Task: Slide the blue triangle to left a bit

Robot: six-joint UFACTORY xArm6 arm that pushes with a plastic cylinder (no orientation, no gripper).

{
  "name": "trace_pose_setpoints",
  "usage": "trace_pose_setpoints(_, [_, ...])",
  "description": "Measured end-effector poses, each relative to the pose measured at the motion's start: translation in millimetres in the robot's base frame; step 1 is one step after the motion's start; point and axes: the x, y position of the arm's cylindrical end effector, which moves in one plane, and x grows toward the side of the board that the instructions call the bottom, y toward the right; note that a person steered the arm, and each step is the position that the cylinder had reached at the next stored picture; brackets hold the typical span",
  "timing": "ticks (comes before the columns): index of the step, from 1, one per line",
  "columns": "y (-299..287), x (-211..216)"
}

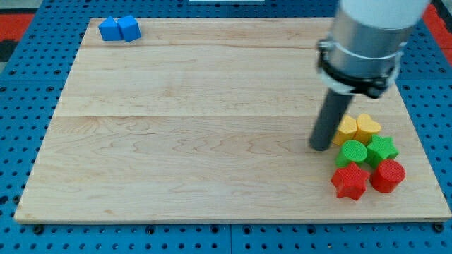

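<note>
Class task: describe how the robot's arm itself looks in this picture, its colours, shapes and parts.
The arm is a thick, pale grey cylinder ringed by a black collar with small tabs. Below it hangs a straight dark grey rod, round and plain, ending at my tip. No cables, markings or jaws show.

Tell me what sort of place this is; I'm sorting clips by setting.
Probably a robotics lab bench: a wooden board lies on blue perforated matting, small coloured blocks sit in two clusters, and my tip rests just left of the yellow block.

Arm (371,35) cropped at view's top
</note>
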Motion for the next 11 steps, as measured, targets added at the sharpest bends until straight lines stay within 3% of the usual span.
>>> trace_pose_setpoints(2, [-219,-43])
trace_pose_setpoints(4, [-416,-164])
trace_pose_setpoints(6, [-419,-171])
trace_pose_setpoints(9, [-419,-276])
trace_pose_setpoints(10, [-412,-285])
trace_pose_setpoints(11, [-365,-285])
